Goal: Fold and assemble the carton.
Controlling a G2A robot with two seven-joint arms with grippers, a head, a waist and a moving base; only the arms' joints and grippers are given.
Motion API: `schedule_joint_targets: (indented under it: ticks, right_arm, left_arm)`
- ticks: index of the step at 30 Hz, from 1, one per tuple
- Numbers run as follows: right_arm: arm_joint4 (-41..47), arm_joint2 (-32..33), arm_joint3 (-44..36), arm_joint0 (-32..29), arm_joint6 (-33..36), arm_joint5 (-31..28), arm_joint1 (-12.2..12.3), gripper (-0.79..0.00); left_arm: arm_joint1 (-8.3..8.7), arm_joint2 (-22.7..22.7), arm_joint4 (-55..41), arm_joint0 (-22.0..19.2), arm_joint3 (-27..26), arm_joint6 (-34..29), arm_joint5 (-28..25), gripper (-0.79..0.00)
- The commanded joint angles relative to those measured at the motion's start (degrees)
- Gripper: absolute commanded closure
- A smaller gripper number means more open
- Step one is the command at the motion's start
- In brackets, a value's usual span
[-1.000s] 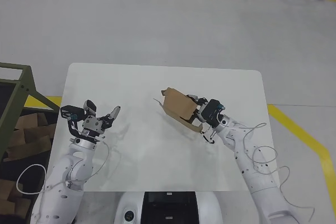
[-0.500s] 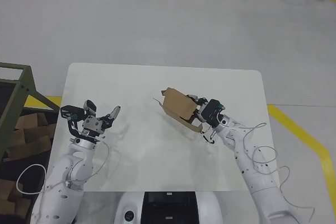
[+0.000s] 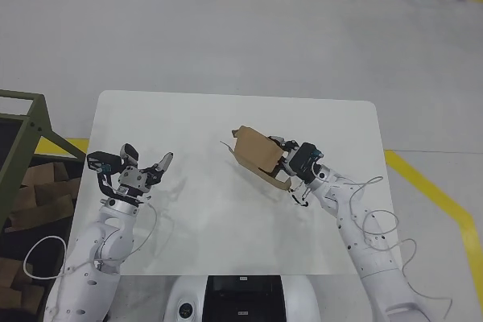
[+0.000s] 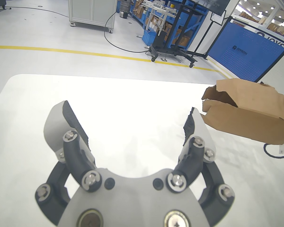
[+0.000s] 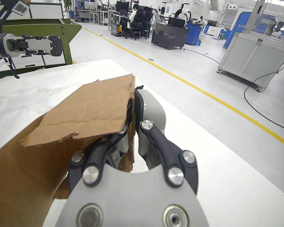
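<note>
Mid-table (image 3: pixel 201 233), right end effector (image 5: pixel 132 106) clamps half-folded brown carton (image 3: pixel 255 150); left end effector (image 4: pixel 129 109) gapes.

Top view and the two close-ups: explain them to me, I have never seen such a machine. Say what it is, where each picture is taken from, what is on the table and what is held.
This is a two-armed robot at a white table. The top view looks down from a camera above its arms; each other picture comes from a camera on one wrist, so you see that arm's own gripper up close. The left gripper is open and holds nothing. The right gripper is shut on a wall of a brown carton, half folded, flaps loose. Whether the carton touches the table I cannot tell. Beside the table stands a green rack with more cardboard.
</note>
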Motion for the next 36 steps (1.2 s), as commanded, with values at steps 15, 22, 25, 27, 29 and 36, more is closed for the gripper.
schedule_joint_targets:
  ticks: [15, 22, 25, 27, 29, 36]
  right_arm:
    - [1.4, -2.7, -0.6, 2.9, -1.0, -5.8, 0.4, 0.0]
    - [-3.6, -5.2, 0.1, 4.7, -4.0, -4.1, 0.9, 0.0]
    - [-5.3, -6.0, 0.0, 4.6, -6.3, -3.7, 1.3, 0.0]
    - [-6.5, -6.4, -0.2, 4.3, -8.2, -3.2, 1.6, 0.0]
    - [-7.8, -7.0, -0.4, 4.2, -10.9, -3.1, 1.9, 0.0]
    - [-11.9, -9.1, -0.4, 5.0, -20.1, -2.7, 3.0, 0.0]
  left_arm:
    - [0.2, 1.2, -9.1, -3.1, -5.4, -13.6, -5.6, -0.785]
    - [0.38, 2.3, -12.8, -4.9, -7.1, -20.6, -7.4, -0.785]
    - [0.58, 1.6, -14.5, -5.5, -7.0, -23.4, -8.2, -0.785]
    - [0.63, 1.6, -13.9, -5.9, -6.8, -24.0, -7.4, -0.785]
    - [0.61, 1.9, -13.8, -6.1, -6.6, -24.0, -6.9, -0.785]
    - [0.82, 1.5, -10.4, -5.4, -7.5, -24.5, -6.8, -0.785]
